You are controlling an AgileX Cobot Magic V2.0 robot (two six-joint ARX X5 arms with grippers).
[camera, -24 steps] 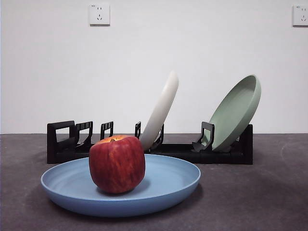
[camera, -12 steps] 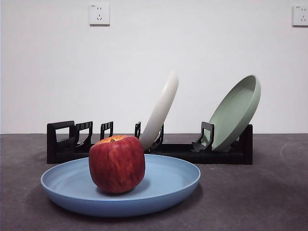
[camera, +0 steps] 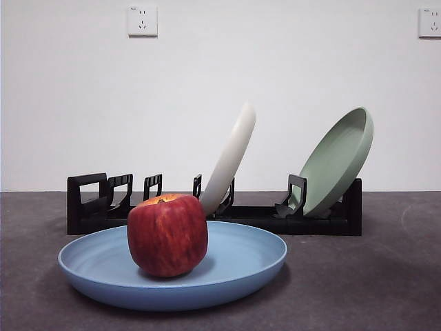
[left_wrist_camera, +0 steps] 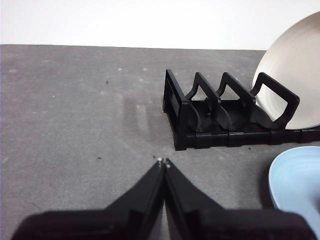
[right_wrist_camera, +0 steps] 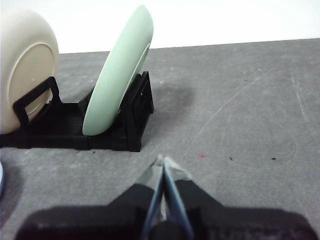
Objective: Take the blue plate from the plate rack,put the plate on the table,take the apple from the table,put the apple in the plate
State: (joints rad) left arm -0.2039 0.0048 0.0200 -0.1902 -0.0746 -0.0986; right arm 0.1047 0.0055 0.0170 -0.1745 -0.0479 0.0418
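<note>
The red apple [camera: 167, 234] rests inside the blue plate [camera: 241, 262], which lies flat on the dark grey table [camera: 358, 283] in front of the black plate rack [camera: 89, 203]. In the left wrist view my left gripper [left_wrist_camera: 163, 162] is shut and empty above bare table, with the rack's loop end [left_wrist_camera: 220, 115] ahead of it and an edge of the blue plate [left_wrist_camera: 297, 182] to one side. My right gripper [right_wrist_camera: 162, 161] is shut and empty too, beside the rack's other end [right_wrist_camera: 132, 117]. Neither gripper shows in the front view.
A cream-white plate [camera: 231, 155] and a sage-green plate [camera: 337, 162] lean upright in the rack. They also show in the wrist views, the cream-white plate [left_wrist_camera: 295, 75] and the sage-green plate [right_wrist_camera: 117, 75]. Two wall sockets [camera: 142, 21] sit high on the white wall.
</note>
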